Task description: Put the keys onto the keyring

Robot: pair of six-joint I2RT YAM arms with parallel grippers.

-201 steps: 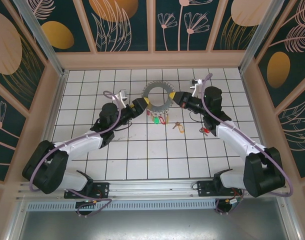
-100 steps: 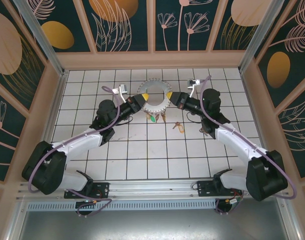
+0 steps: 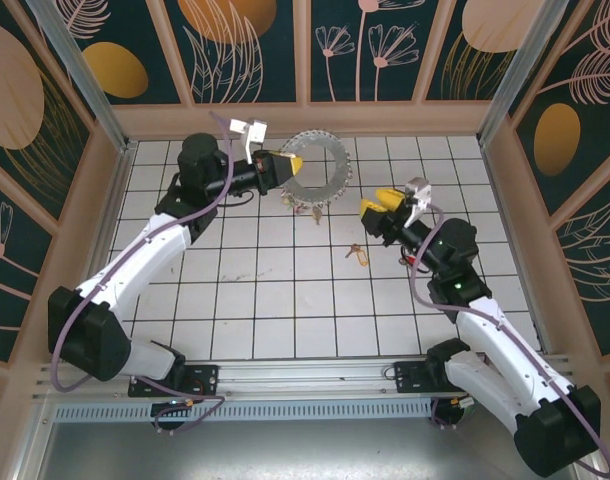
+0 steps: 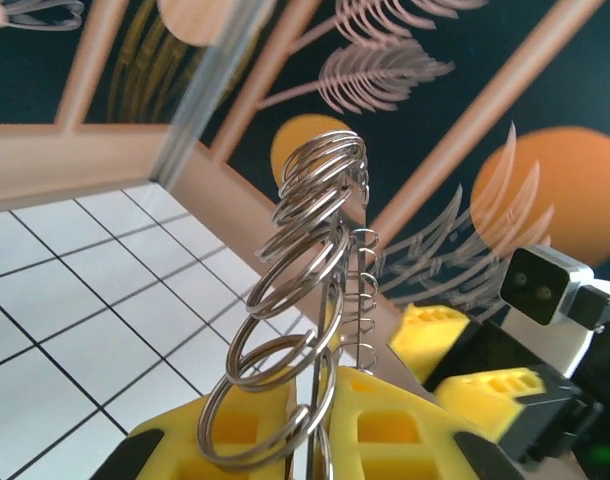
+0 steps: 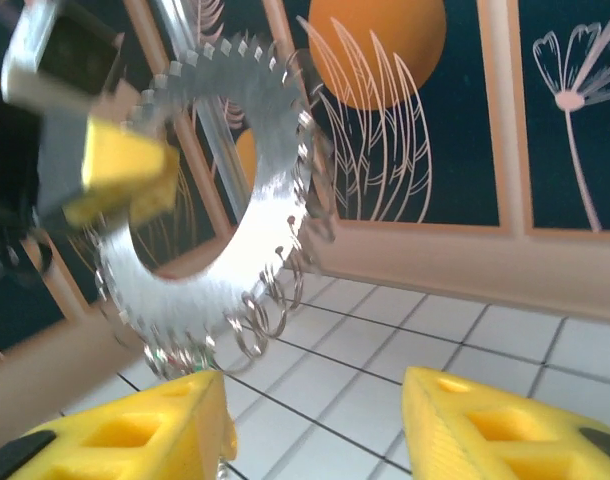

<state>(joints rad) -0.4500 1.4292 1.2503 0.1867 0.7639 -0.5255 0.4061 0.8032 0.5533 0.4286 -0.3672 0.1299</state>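
The keyring (image 3: 330,185), a wide flat silvery hoop edged with small wire rings, hangs upright above the back tiles. My left gripper (image 3: 289,165) is shut on its left rim. In the left wrist view the yellow fingers (image 4: 395,440) pinch the keyring (image 4: 315,230) edge-on. Small keys (image 3: 311,210) dangle from its lower rim. One key (image 3: 357,256) with an orange clip lies on the tiles, and another thing with red lies near my right arm. My right gripper (image 3: 385,206) stands open to the right of the hoop and apart from it. From its wrist the keyring (image 5: 270,200) is ahead of the gripper (image 5: 315,425), nothing between the fingers.
The wooden back wall (image 3: 305,118) runs close behind the hoop. The left side wall (image 3: 100,200) stands beside the left arm. White tiled floor (image 3: 285,300) stretches between the arm bases.
My left gripper shut on the hoop's left rim and lifted it up and back. My right gripper let go of the right rim, opened and pulled back to the right.
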